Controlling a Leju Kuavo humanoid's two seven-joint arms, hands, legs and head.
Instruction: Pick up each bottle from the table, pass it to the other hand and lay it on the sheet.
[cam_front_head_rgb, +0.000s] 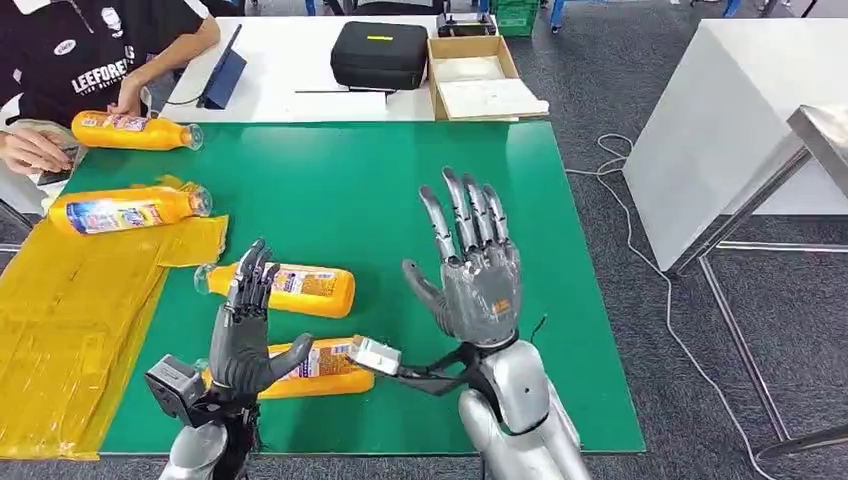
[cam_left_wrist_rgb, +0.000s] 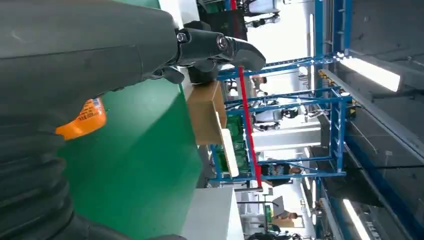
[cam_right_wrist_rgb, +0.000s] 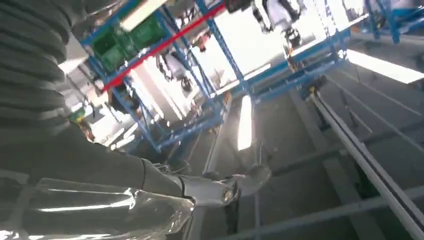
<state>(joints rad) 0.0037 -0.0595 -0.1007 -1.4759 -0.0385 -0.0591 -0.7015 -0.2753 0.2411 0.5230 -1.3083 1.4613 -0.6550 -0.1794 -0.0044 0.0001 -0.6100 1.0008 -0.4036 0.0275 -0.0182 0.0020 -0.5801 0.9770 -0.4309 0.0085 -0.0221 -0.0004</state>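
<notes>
A: How many orange plastic bottles were there, and how did they lie?

B: Four, all on their sides, long axes roughly left to right across the head view. Two lay on the green table mat (cam_front_head_rgb: 400, 190): one at lower centre (cam_front_head_rgb: 295, 288), cap toward the left, and one just below it (cam_front_head_rgb: 320, 368), partly behind the left hand. A third (cam_front_head_rgb: 125, 211) rested at the left on the yellow plastic sheet (cam_front_head_rgb: 70, 320), cap toward the right. The fourth (cam_front_head_rgb: 135, 131) lay at the upper left, cap to the right, beside a person's hand (cam_front_head_rgb: 30, 150).

A: And the robot's hands?

B: The left hand (cam_front_head_rgb: 245, 335) was raised with fingers apart, holding nothing, over the two nearer bottles. The right hand (cam_front_head_rgb: 470, 270) stood upright right of centre, fingers spread, empty.
</notes>
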